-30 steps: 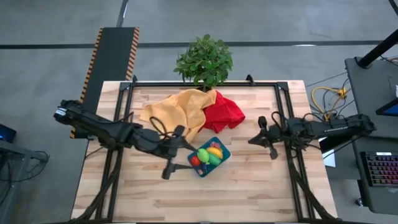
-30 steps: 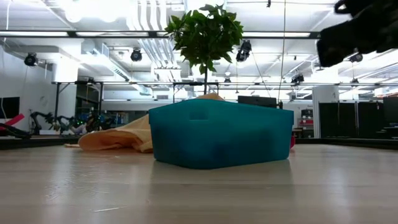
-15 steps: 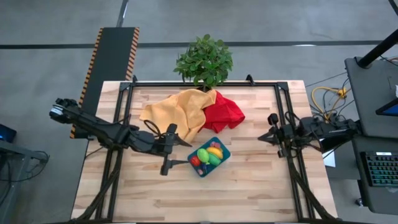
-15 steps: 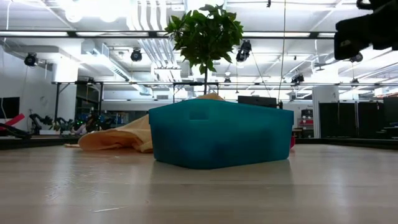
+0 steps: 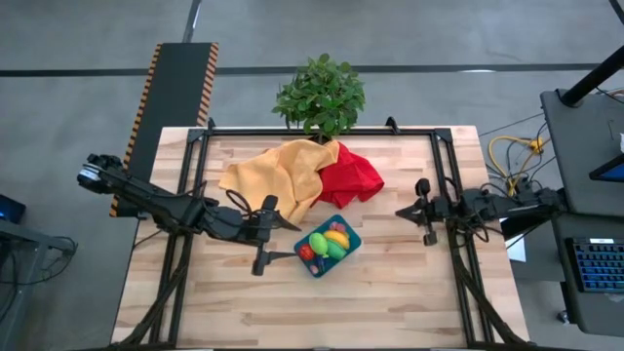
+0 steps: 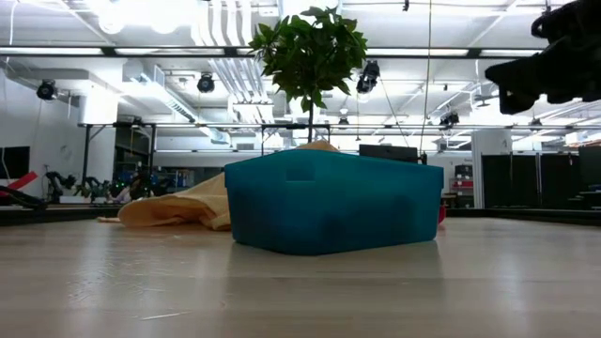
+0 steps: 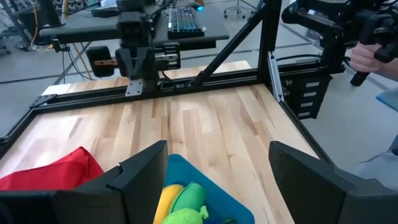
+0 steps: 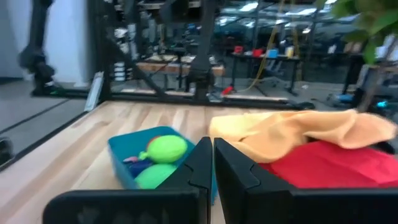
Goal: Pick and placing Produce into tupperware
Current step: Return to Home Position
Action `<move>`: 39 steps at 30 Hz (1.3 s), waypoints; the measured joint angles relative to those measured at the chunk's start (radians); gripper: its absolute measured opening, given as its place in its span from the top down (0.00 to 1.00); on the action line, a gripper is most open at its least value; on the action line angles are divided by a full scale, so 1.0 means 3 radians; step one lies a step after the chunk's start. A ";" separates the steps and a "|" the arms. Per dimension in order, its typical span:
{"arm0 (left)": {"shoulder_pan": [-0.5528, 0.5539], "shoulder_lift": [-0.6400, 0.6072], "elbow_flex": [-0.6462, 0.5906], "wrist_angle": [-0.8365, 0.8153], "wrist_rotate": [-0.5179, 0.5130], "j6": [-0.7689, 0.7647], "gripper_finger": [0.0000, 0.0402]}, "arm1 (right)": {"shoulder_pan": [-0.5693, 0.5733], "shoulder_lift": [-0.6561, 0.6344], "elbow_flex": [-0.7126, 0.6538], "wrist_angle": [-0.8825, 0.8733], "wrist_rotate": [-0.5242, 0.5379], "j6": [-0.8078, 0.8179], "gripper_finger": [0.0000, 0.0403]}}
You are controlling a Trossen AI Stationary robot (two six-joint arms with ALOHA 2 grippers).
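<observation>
The left claw (image 5: 291,240) hangs spread wide and empty. Just ahead of it the blue container (image 5: 355,234) lies slantwise on the bench (image 5: 390,292), with the produce (image 5: 328,244) piled inside. The right claw (image 5: 402,212), clenched on nothing, hangs farther off, so the left arm is nearer.

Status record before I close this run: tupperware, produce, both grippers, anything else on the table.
tupperware: teal, mid-table, near the red cloth
produce: green, yellow and red pieces inside the tupperware; none seen loose
left gripper: open, empty, beside the tupperware
right gripper: shut, empty, by the table's right edge
other: yellow cloth, red cloth, potted plant at the far edge
</observation>
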 joint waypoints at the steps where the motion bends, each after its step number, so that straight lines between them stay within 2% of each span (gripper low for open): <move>1: 0.0000 -0.0002 0.0000 -0.0002 0.0001 0.0001 0.34 | -0.0022 0.0025 -0.0024 0.0080 0.0018 -0.0017 0.98; 7: 0.0000 -0.0003 -0.0001 -0.0009 0.0001 0.0004 0.34 | -0.0229 0.0040 -0.0038 0.0103 0.0007 -0.0083 0.98; 11: 0.0000 -0.0005 -0.0001 -0.0009 0.0001 0.0004 0.34 | -0.0480 0.0040 -0.0039 0.0078 -0.0138 -0.0088 0.98; 15: 0.0000 -0.0005 -0.0006 -0.0008 0.0001 0.0004 0.34 | -0.0696 0.0084 -0.0041 0.0060 -0.0461 0.0058 0.98; 23: 0.0020 -0.0010 -0.0023 -0.0011 -0.0141 0.0174 0.34 | -0.0715 0.0320 -0.0043 0.0063 -0.0424 0.0082 0.98; 27: 0.0055 -0.0219 -0.0101 -0.0117 -0.0179 0.0185 0.38 | -0.0715 0.0370 -0.0043 0.0062 -0.0423 0.0172 0.98; 32: 0.0049 -0.0804 -0.0536 -0.0013 -0.0242 0.0150 0.45 | -0.0714 0.0368 -0.0043 0.0062 -0.0453 0.0264 0.98; 36: 0.0048 -0.1286 -0.1158 0.0680 -0.0254 0.0184 0.49 | -0.0714 0.0369 -0.0043 0.0063 -0.0453 0.0264 0.98; 39: 0.0091 -0.1457 -0.1684 0.1418 -0.0240 0.0324 0.50 | -0.0714 0.0369 -0.0043 0.0063 -0.0454 0.0265 0.98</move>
